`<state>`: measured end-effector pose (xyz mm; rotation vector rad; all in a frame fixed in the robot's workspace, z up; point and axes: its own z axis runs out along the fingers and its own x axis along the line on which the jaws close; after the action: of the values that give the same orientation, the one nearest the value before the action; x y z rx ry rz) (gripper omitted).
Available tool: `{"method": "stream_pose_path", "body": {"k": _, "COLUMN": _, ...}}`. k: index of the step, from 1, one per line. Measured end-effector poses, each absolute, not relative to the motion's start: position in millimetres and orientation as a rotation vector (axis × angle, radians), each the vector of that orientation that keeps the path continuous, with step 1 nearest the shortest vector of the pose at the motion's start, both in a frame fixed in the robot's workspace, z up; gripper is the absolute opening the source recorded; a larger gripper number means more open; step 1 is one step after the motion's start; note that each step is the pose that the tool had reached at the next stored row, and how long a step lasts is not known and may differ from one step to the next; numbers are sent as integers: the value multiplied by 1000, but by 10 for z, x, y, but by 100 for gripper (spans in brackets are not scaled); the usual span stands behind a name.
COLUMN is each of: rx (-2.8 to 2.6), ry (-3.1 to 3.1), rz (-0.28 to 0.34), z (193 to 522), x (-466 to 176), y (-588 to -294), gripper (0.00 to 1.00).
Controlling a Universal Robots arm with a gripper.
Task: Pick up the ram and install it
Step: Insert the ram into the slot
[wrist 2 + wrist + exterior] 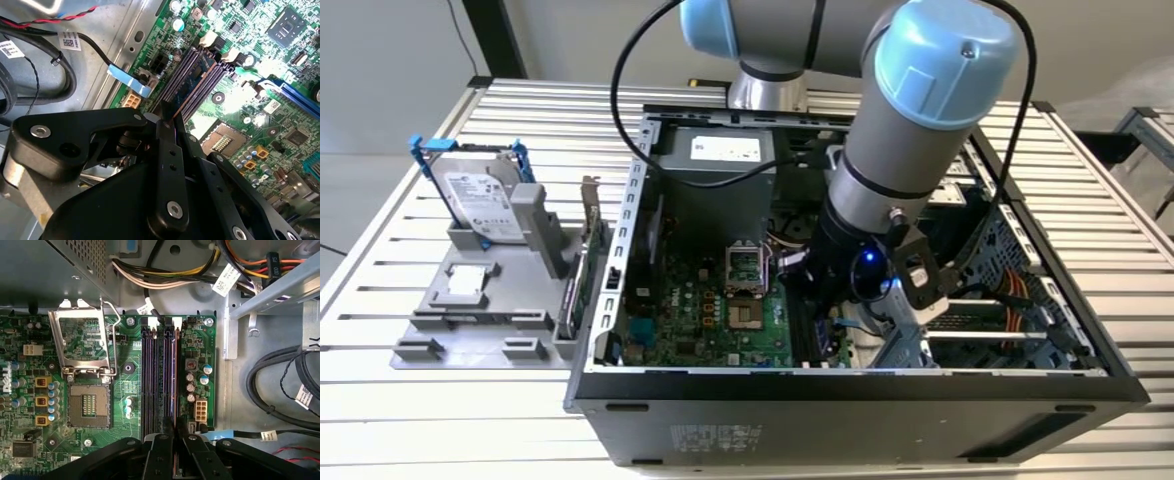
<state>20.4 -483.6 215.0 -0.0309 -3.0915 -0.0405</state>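
Observation:
My gripper (825, 318) is down inside the open computer case (854, 385), over the memory slots (152, 380) of the green motherboard (707, 310). In both wrist views its black fingers (167, 145) are drawn together on the top edge of the ram (196, 80), a thin dark board that I see edge-on. The ram (175, 385) stands upright along one of the slots, next to the white clips (176, 321) at their far end. Whether it is fully seated I cannot tell.
An open processor socket (89, 405) with its raised metal frame (82, 342) lies beside the slots. Cable bundles (165, 275) and a drive cage (1001, 300) crowd the case. Outside, at the exterior view's left, a grey fixture (467, 310) holds a hard drive (480, 200).

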Motion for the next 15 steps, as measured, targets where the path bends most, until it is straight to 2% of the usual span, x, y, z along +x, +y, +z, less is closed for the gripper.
{"method": "stream_pose_path", "body": {"k": 4, "rx": -31, "ry": -3087, "rz": -62, "z": 2163, "x": 215, "y": -4838, "gripper": 0}}
{"method": "stream_pose_path", "body": {"k": 15, "rx": -31, "ry": -3081, "rz": -63, "z": 2230, "x": 270, "y": -4849, "gripper": 0}}
